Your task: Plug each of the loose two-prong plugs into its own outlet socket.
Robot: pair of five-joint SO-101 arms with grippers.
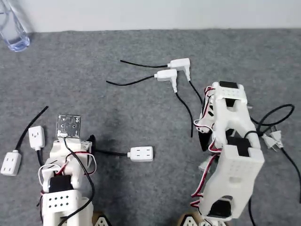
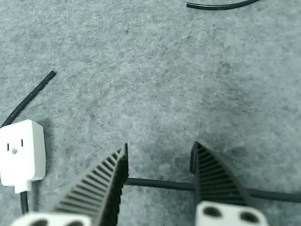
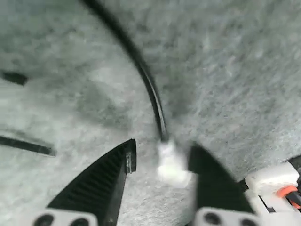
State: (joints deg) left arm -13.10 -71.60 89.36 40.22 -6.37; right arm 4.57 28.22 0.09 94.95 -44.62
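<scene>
Down at seven o'clock on the grey felt table (image 1: 117,103), the left gripper (image 2: 160,148) hangs low with its fingers spread wide and nothing in its grasp. A black cord (image 2: 157,183) runs across the felt through the gap between them. That cord leads to the middle socket (image 1: 141,153), lying near six o'clock. Just beside the left arm at eight o'clock sits the square socket (image 1: 36,136), face up, and the end socket (image 1: 10,163) lies farther out toward the table's edge.

Over at four o'clock, the right gripper (image 3: 163,146) is down near the felt, fingers parted, with a small white plug (image 3: 171,167) sitting between them. There's a clear gap on one side of it; on the other it's too blurred to tell whether the finger touches.

Up at twelve o'clock lie two more: the far plug (image 1: 179,62) and the near plug (image 1: 166,74), side by side, each joined to a white socket. A grey plug (image 1: 273,139) rests at three o'clock beside the right arm. A clear bottle (image 1: 14,28) stands at ten o'clock, in the corner.
</scene>
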